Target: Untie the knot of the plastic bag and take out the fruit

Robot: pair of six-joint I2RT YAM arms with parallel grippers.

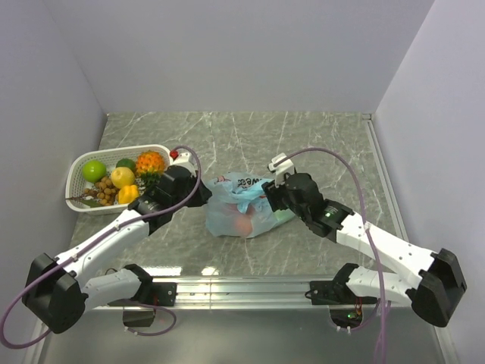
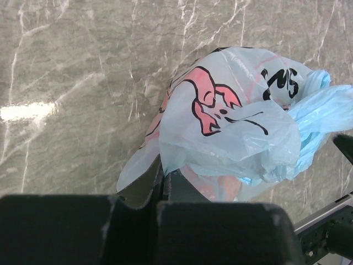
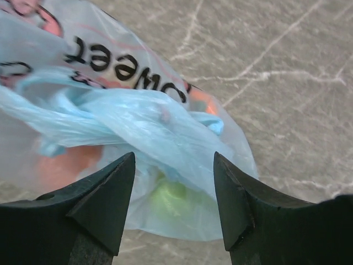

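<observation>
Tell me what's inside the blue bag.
Through the bag's thin plastic, an orange-red shape and a yellow-green one show, both blurred. The knot is tied, so anything else inside is covered and cannot be counted.

Bright, even light; glare streak on tabletop (image 2: 27,112)

White slotted basket (image 1: 82,162) sits on grey, white-veined marble tabletop (image 1: 326,144). Inside the basket:
- green apple (image 1: 94,170) at its left end
- orange pineapple-like fruit (image 1: 150,161) at its right end
- round yellow fruit (image 1: 122,177) mid-basket
- brown clustered bunch (image 1: 106,191) along its near wall
- yellow-orange piece (image 1: 128,194) just beside that bunch
</observation>
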